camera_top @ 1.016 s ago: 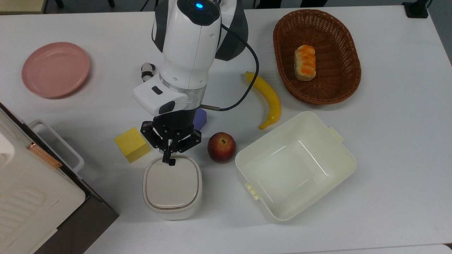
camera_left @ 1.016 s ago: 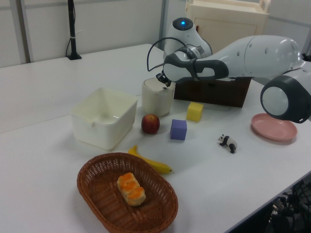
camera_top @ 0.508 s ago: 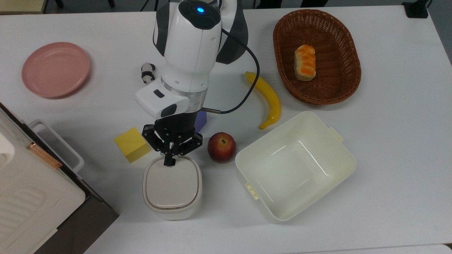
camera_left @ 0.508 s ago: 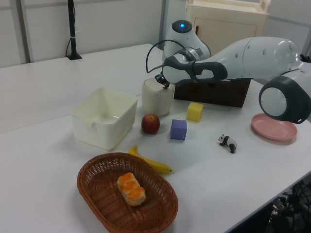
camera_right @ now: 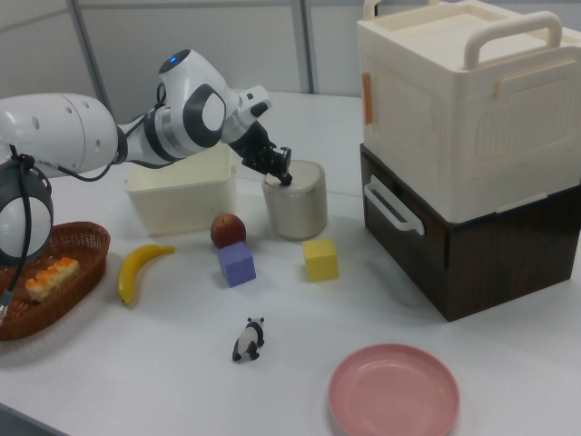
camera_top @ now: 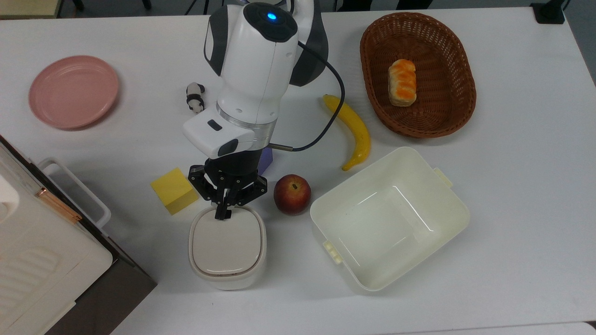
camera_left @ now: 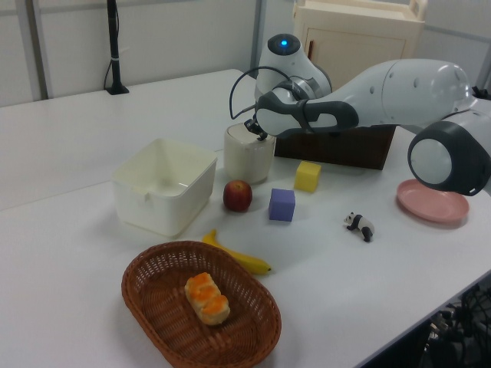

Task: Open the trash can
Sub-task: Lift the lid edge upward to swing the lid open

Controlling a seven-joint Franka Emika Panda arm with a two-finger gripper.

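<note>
From the table's front edge in the top view, the trash can [camera_top: 227,246] comes first: a small cream bin with a flat greyish lid [camera_top: 226,241], standing a little in from that edge, nearer the top view's middle than its left edge. The lid lies flat and shut. Its dark button sits at the lid's far edge, and the gripper [camera_top: 222,213] stands right over that spot, fingers drawn together into one narrow black tip that points down at a slant and holds nothing. From the right view the tip [camera_right: 284,175] seems to touch the lid's rim; I cannot tell how hard it bears. So the move, as I judge it, is simply downward on that far edge, and nothing sideways is called for.

Room is tight beside the bin. The yellow block [camera_top: 174,190] lies just off its far-left corner, the apple [camera_top: 292,194] just off its far-right side, and the cream tub [camera_top: 390,217] stands beyond the apple. The dark cabinet [camera_top: 100,288] crowds the table's left front corner.

Farther back lie the purple block [camera_top: 266,158], the banana [camera_top: 351,130], the panda figure [camera_top: 195,97], the pink plate [camera_top: 73,91] and the wicker basket [camera_top: 458,88] holding a bread roll [camera_top: 402,82].
</note>
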